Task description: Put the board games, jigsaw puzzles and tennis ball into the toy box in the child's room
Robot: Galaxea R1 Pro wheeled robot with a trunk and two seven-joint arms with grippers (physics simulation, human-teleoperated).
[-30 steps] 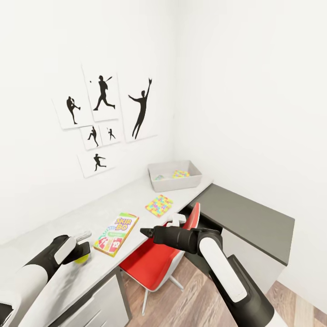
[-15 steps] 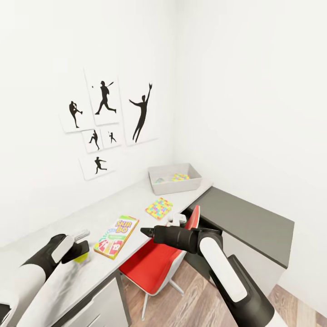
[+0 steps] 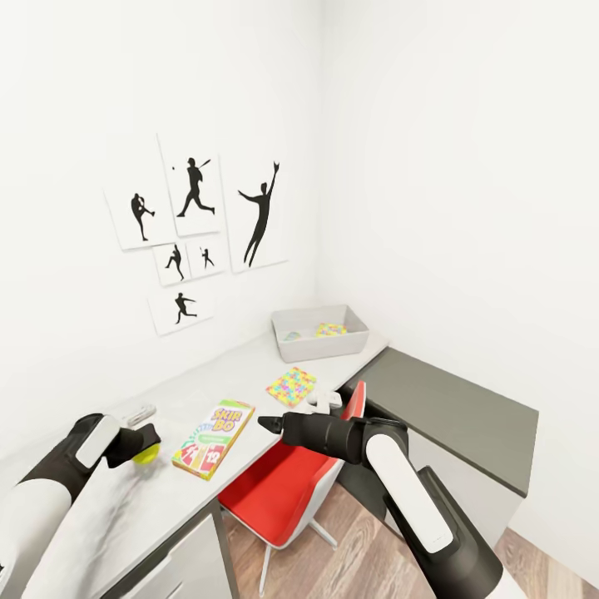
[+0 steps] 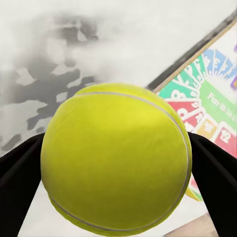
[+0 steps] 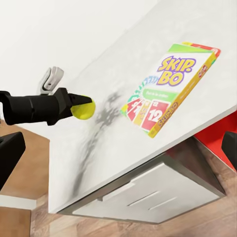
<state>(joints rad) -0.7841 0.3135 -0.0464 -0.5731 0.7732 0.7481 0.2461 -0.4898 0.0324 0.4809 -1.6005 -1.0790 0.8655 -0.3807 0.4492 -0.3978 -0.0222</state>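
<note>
Clamping the tennis ball (image 4: 116, 158) squarely between the two black fingers of the left gripper (image 3: 143, 445), pressing on opposite sides so the round thing is not rolling free. Holding it at the near left end of the table (image 3: 241, 374), seemingly just clear of the surface, judging by the shadow falling beside it in the right wrist view. Probably readying it for the carry to the toy box (image 3: 320, 343), sitting well apart in the far corner against the wall.

Keeping the right gripper (image 3: 264, 423) spread wide and carrying nothing, hovering off the table's front edge above the red chair (image 3: 283, 487), out of the left arm's way and looking down on the work.

Lying flat to the right of the ball: the Skip-Bo board game (image 3: 213, 428), a thin rectangular carton with a glossy orange, green and yellow print. Resting farther along: one jigsaw puzzle (image 3: 291, 386), a thin square of interlocked pastel pieces. Showing inside the tray: a second patch of the same colours (image 3: 330, 329), likely the other puzzle.

Looking fuzzy and yellow-green with a pale curved seam, the ball; smooth, pale grey and faintly mottled, the table top; plain grey with outward-sloping walls, the toy box.
</note>
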